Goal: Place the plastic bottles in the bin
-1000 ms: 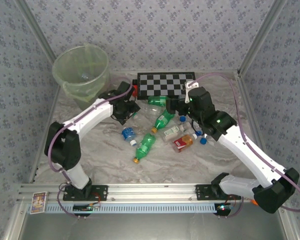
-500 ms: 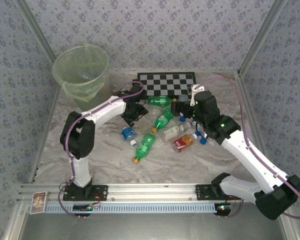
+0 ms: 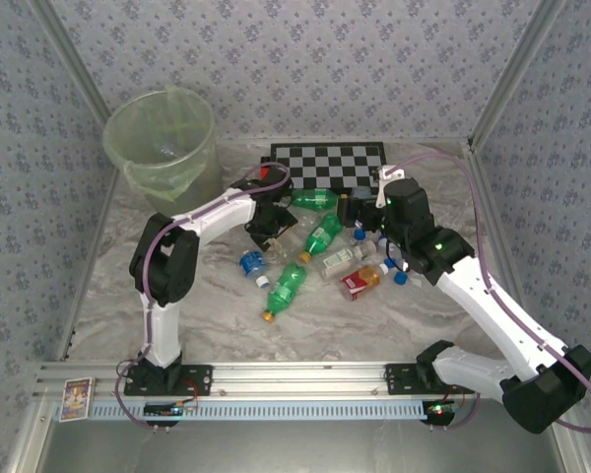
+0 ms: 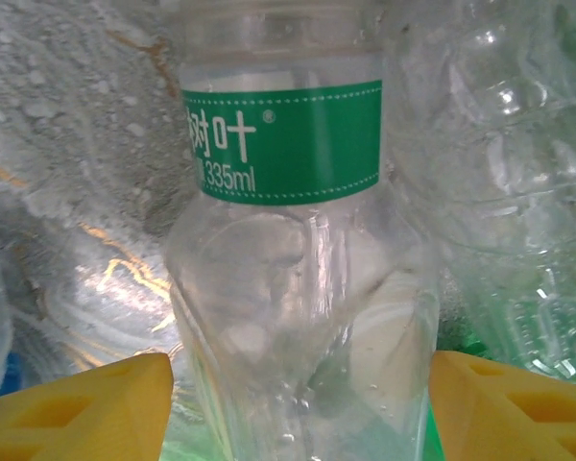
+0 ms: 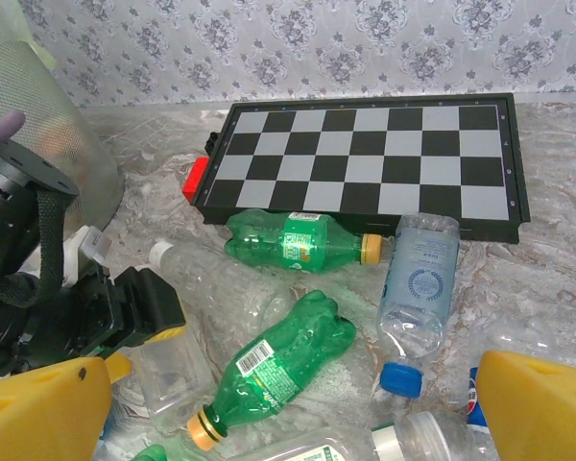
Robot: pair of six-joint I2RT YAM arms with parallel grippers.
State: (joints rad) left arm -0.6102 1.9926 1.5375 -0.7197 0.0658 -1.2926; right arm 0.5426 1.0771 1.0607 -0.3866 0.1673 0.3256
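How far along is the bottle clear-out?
Done: nothing certain, since what's inside the bin is unclear. In hand: the left gripper straddles a clear green-labelled bottle, but the grip isn't confirmed. The right gripper is open and empty. Left: most of it, with green bottles and others lying on the table.

Three walls (image 3: 325, 69) papered pale grey-blue with repeating floral motif; same paper seen above bench's far edge in right wrist view. Bare aluminium posts (image 3: 512, 79) slanted up from bench's far corners. Bench (image 3: 217, 325) covered in grey-white marbled sheet, slightly glossy, with creases. Slotted aluminium rail (image 3: 305, 379) ran along bench's near edge, plain metal ledge below it. Light even and diffuse, shadows soft.
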